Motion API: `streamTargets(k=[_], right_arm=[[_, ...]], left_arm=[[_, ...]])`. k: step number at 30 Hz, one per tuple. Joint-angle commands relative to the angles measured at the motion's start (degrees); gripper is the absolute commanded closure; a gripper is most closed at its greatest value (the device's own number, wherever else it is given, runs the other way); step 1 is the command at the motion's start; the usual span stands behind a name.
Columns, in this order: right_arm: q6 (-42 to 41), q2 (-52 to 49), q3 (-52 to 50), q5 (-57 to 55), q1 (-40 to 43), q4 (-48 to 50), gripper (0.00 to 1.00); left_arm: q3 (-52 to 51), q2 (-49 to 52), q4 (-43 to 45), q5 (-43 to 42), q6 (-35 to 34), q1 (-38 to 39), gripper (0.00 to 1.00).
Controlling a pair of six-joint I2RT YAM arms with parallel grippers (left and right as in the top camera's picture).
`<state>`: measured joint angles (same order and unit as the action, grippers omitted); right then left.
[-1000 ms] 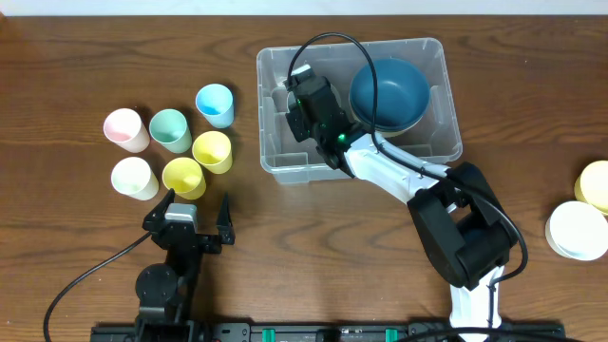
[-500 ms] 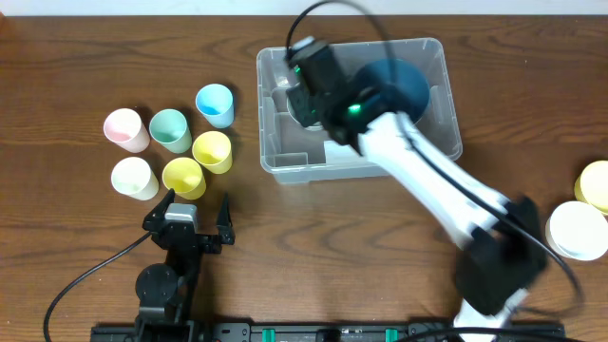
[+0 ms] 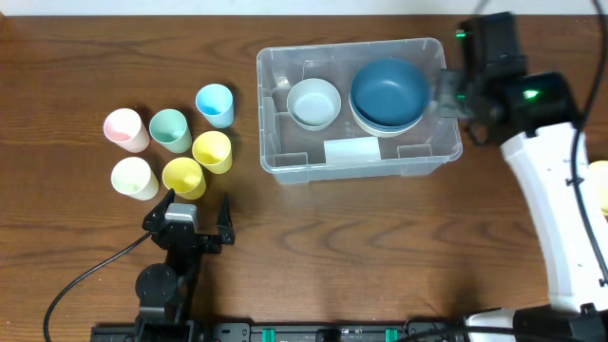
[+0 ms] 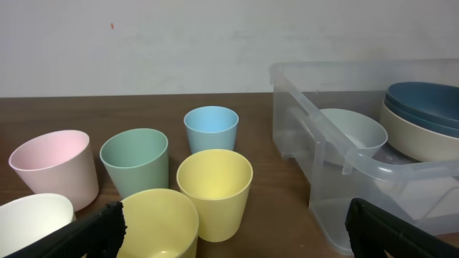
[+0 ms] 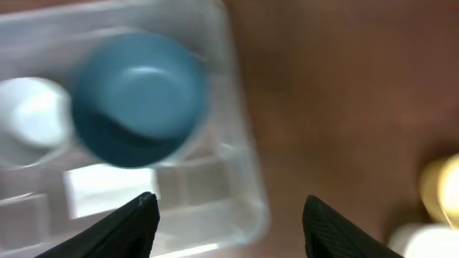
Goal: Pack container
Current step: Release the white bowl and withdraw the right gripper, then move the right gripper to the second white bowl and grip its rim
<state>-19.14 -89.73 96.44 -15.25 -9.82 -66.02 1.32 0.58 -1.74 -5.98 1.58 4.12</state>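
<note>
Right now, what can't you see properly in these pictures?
- Right wrist view: everything is blurred; the yellow thing at the right edge is smeared and cut off.
- Overhead: the dark blue bowl hides how many bowls lie under it in the container.
- Left wrist view: the white cup is cut off by the bottom-left corner.

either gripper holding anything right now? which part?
Nothing is held. The left gripper stands open and empty in front of the cups. The right gripper is open over the container's right edge, nothing between its fingers.
</note>
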Motion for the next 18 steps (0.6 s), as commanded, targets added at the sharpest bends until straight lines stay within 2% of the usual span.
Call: streamTargets(k=[1, 18], right_arm=[[-3.6, -0.4, -2.8, -0.6, 6.1, -0.6, 0.34], [-5.3, -1.9, -17.5, 2.2, 30.8, 2.6, 0.33]], left_arm=[[-1.1, -0.3, -1.9, -0.7, 0.7, -0.3, 0.02], [-1.1, -0.3, -1.9, -0.7, 0.7, -0.3, 0.02]])
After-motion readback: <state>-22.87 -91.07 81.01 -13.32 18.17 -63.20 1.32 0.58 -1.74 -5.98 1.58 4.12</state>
